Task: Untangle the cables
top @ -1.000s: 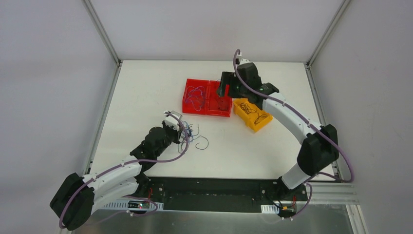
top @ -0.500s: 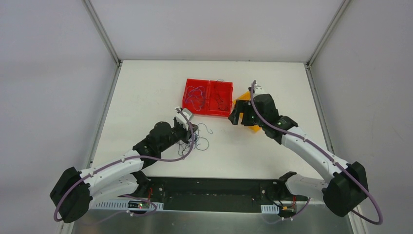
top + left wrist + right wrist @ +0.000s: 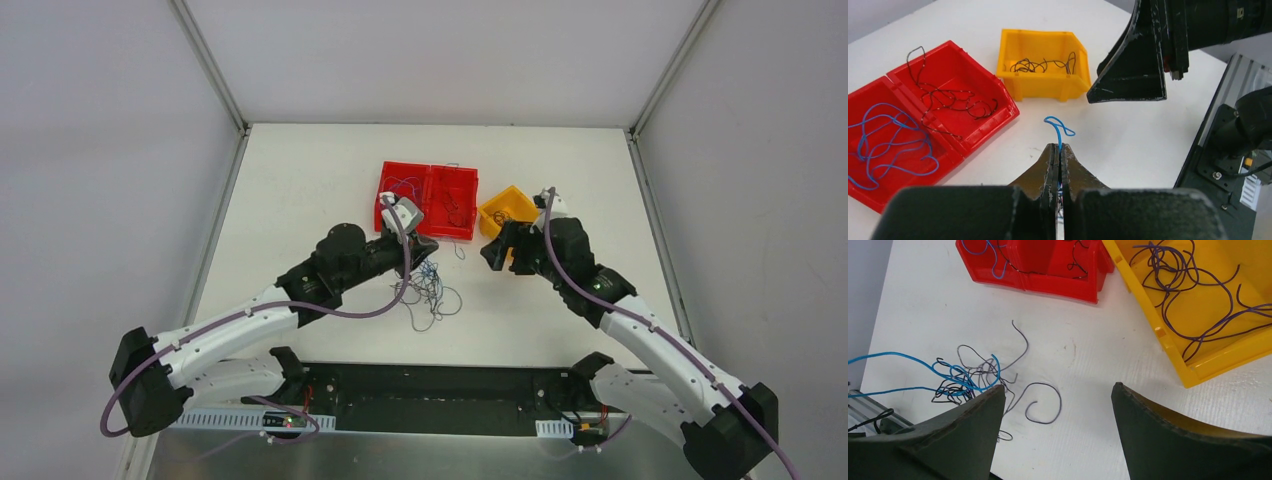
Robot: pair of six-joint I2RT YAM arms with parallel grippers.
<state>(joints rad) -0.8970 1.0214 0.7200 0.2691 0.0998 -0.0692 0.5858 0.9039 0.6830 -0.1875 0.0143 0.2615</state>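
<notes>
Trailing up from the tangle of cables (image 3: 432,292), which lies on the table (image 3: 300,200) just on the near side of the red bin (image 3: 455,233), one blue wire (image 3: 1060,129) is pinched between the closed fingers of the left gripper (image 3: 1059,150). The step in hand looks like drawing that strand out of the knot, while the right gripper (image 3: 1058,389) hovers to the right by the yellow bin (image 3: 1168,335), fingers spread wide and empty. Next, it probably must pin the remaining strands so the blue slips free for the red bin's left compartment, where other blue wires lie.
</notes>
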